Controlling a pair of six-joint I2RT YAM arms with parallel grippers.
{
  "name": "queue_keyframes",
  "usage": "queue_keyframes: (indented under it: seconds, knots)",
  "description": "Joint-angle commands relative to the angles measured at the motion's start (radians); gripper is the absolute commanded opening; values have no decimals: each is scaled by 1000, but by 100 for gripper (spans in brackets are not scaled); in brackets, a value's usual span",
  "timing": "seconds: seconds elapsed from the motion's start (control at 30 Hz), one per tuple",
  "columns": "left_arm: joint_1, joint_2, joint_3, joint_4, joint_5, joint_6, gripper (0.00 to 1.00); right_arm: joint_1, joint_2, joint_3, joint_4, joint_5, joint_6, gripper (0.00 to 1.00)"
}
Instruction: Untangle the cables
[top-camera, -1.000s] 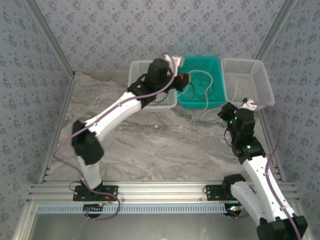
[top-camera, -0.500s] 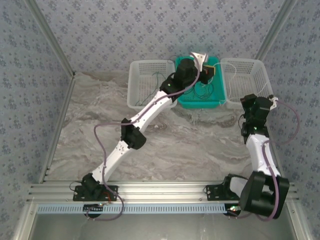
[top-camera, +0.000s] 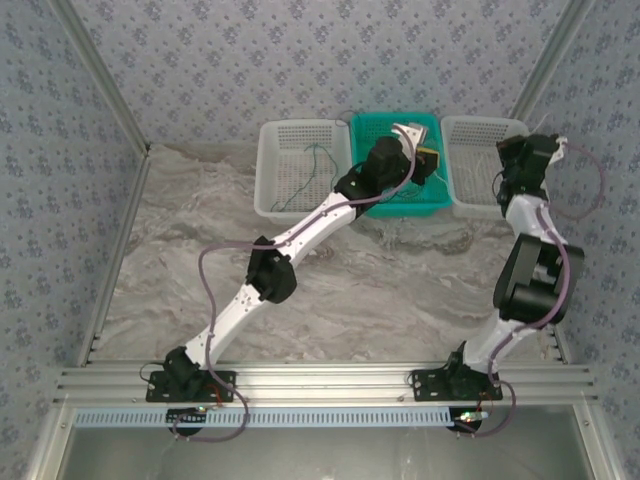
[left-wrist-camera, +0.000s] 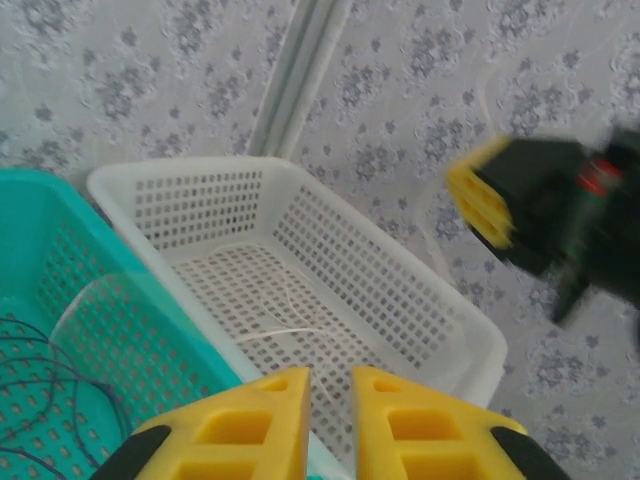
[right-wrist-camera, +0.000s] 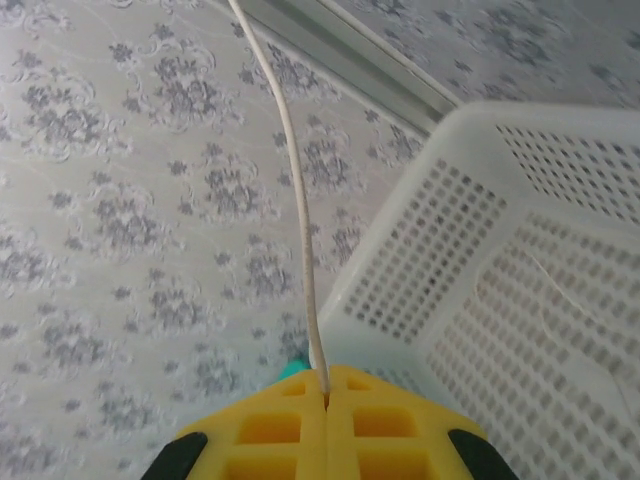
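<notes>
Where right fingers (right-wrist-camera: 265, 432) meet, whitish cable (right-wrist-camera: 299, 200) pinched.

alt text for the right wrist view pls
The right end effector, shut, pinches a thin whitish cable that runs up out of frame. A white perforated basket sits at the right of the frame, with patterned wallpaper behind.

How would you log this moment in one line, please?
left gripper: open, empty | right gripper: shut on whitish cable | dark cables: in teal basket

Yellow fingers (left-wrist-camera: 240, 420) slightly apart above white basket (left-wrist-camera: 400, 290) holding whitish cable (left-wrist-camera: 285, 333); teal basket (left-wrist-camera: 150, 340) left.
</notes>
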Motion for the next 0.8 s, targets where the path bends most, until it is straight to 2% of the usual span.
queue_keyframes:
  seconds: [0.0,0.03,0.07,0.13,0.27,0.3,0.43,0.53,0.63,0.7,0.77]
  knots:
    - [-68,-14,-16,-39,-21,23,24,-1,147,211,-160,9,-155,0]
    - [-75,-14,-24,-45,-26,17,27,-1,192,287,-232,-1,-199,0]
    - [-81,-14,-33,-53,-24,9,30,0,239,355,-300,-1,-250,6]
    - [-91,-14,-37,-78,-15,1,38,-1,306,441,-390,11,-298,30]
    - [-98,-51,-41,-148,14,-2,51,1,349,536,-516,9,-340,94]
    - [-99,-69,-48,-155,19,-1,54,7,342,548,-543,14,-360,100]
    - [-101,-169,-104,-137,35,22,63,62,300,580,-637,40,-469,100]
    - [-101,-286,-227,-98,31,65,67,105,258,548,-674,62,-494,100]
    - [-92,-466,-517,54,-1,104,69,151,261,537,-703,-43,-548,100]
    - [-78,-603,-769,207,-27,117,72,206,297,594,-797,36,-633,100]
    - [-62,-712,-931,261,-52,135,74,250,340,649,-858,101,-685,100]
